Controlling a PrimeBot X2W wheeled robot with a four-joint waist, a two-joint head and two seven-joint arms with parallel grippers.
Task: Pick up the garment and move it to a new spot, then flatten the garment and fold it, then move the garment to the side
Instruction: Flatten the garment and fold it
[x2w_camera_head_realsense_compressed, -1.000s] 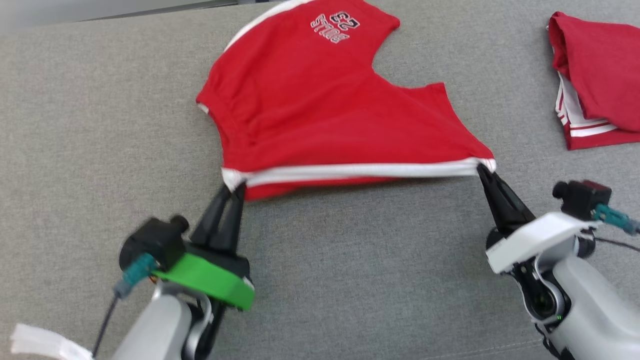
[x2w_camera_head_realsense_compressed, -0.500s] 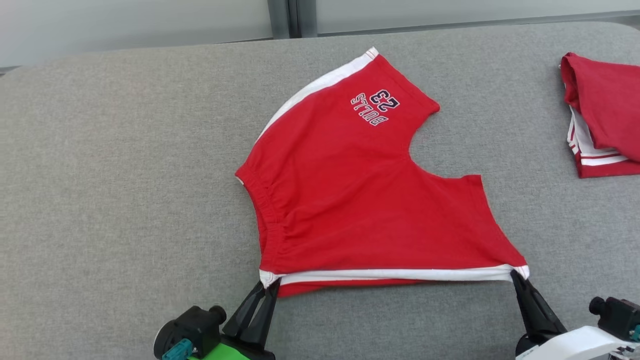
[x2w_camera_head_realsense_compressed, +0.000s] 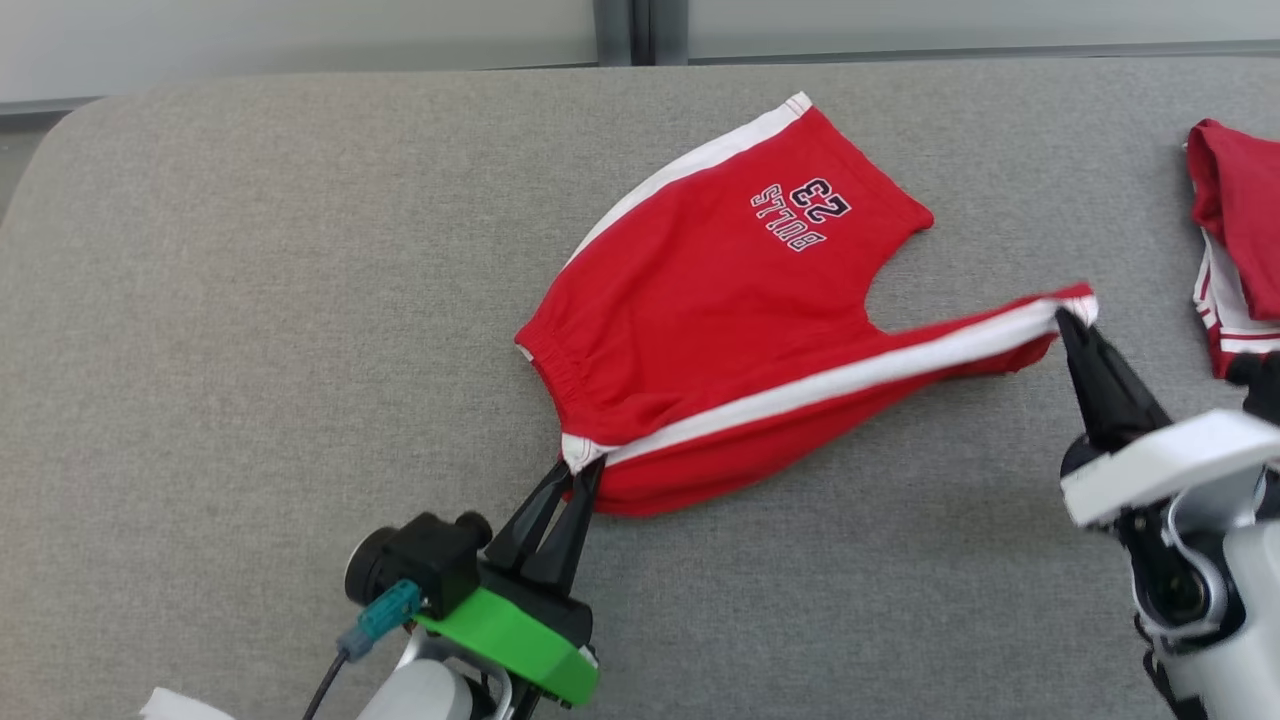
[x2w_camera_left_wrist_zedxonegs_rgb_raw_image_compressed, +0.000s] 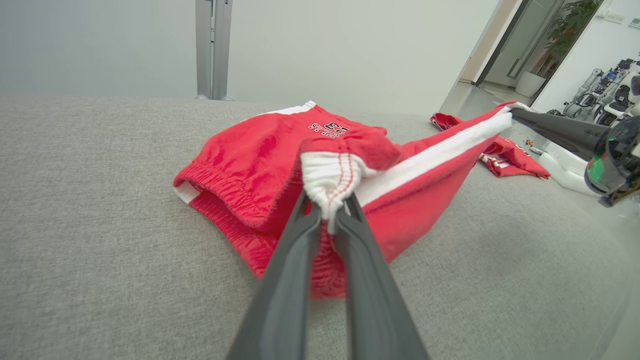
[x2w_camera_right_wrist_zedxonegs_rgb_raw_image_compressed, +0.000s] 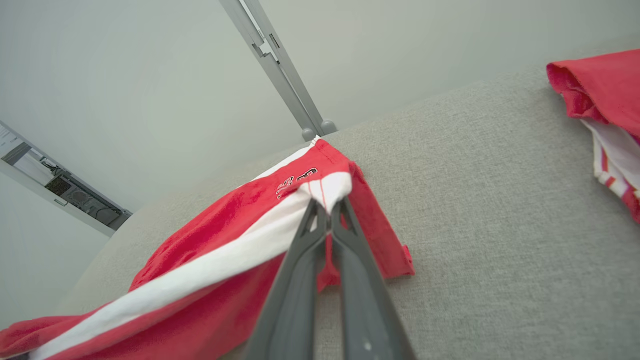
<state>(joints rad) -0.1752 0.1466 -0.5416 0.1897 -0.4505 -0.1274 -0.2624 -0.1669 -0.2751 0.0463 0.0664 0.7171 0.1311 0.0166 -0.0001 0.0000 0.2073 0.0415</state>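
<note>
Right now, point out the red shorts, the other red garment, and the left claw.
red shorts (x2w_camera_head_realsense_compressed: 720, 330), head view, red panel below the lettering
other red garment (x2w_camera_head_realsense_compressed: 1240, 190), head view, red top fold
left claw (x2w_camera_head_realsense_compressed: 587, 465), head view, between its fingertips, at the waistband

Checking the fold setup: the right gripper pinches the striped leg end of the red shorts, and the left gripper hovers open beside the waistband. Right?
Not quite. The left gripper is not open beside the waistband: it is shut on the waistband corner of the red shorts, as the left wrist view shows. The right gripper does pinch the striped leg end.
</note>
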